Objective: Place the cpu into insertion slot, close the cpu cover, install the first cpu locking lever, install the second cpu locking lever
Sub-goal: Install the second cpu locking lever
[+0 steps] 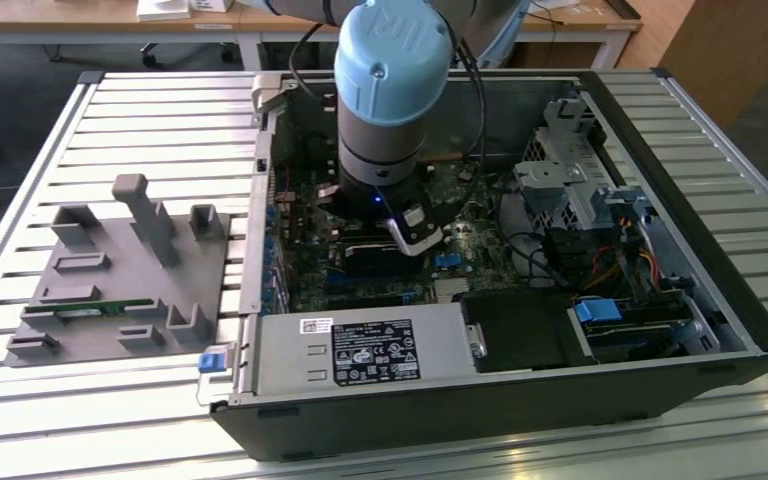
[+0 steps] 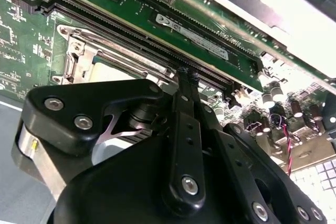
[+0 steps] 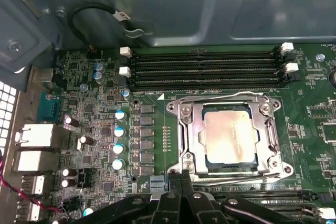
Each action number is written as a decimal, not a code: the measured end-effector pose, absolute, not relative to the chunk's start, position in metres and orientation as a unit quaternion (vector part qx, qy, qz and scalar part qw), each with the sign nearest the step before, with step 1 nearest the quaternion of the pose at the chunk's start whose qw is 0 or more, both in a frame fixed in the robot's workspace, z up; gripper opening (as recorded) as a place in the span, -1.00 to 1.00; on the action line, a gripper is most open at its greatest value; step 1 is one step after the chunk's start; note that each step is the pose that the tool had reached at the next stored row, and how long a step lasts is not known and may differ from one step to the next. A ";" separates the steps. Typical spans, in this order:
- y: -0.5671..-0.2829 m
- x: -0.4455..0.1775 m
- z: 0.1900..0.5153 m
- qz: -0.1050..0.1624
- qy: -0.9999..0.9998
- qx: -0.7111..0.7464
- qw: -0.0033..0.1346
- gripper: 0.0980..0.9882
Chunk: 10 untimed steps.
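In the first wrist view the cpu [image 3: 230,135] lies flat in the insertion slot [image 3: 275,136], its dull beige face showing. The silvery cpu cover [image 3: 190,129] is down over it, framing the chip. One thin wire locking lever [image 3: 220,96] runs along the socket's side toward the memory slots, and another [image 3: 247,180] runs along the opposite side. My gripper [image 3: 181,174] is shut, its black tips together at a corner of the socket, beside that second lever. The second wrist view shows the same tips [image 2: 186,73] just past the cover [image 2: 79,51] and cpu [image 2: 113,72]. In the exterior view the gripper [image 1: 415,243] reaches down into the case.
Long black memory slots [image 3: 205,66] run beside the socket. A green card [image 2: 199,35] stands close over the fingertips. The open computer case [image 1: 678,400] holds a power supply [image 1: 357,355] and a drive cage [image 1: 571,180]. A grey fixture tray [image 1: 117,270] sits at the exterior view's left.
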<state>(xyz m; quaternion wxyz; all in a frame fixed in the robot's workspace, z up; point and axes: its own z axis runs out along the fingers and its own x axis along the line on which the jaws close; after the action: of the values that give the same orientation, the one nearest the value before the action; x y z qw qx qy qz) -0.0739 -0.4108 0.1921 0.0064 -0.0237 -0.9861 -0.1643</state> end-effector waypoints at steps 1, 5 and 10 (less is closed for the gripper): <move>-0.411 -0.074 0.192 -0.165 -0.986 -0.024 0.006 -0.98; -0.411 -0.074 0.191 -0.170 -0.985 -0.023 0.006 -0.98; -0.410 -0.075 0.189 -0.173 -0.985 -0.024 0.007 -0.98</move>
<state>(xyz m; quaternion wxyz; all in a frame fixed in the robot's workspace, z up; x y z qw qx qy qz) -0.0755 -0.4101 0.1891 0.0067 -0.0235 -0.9845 -0.1735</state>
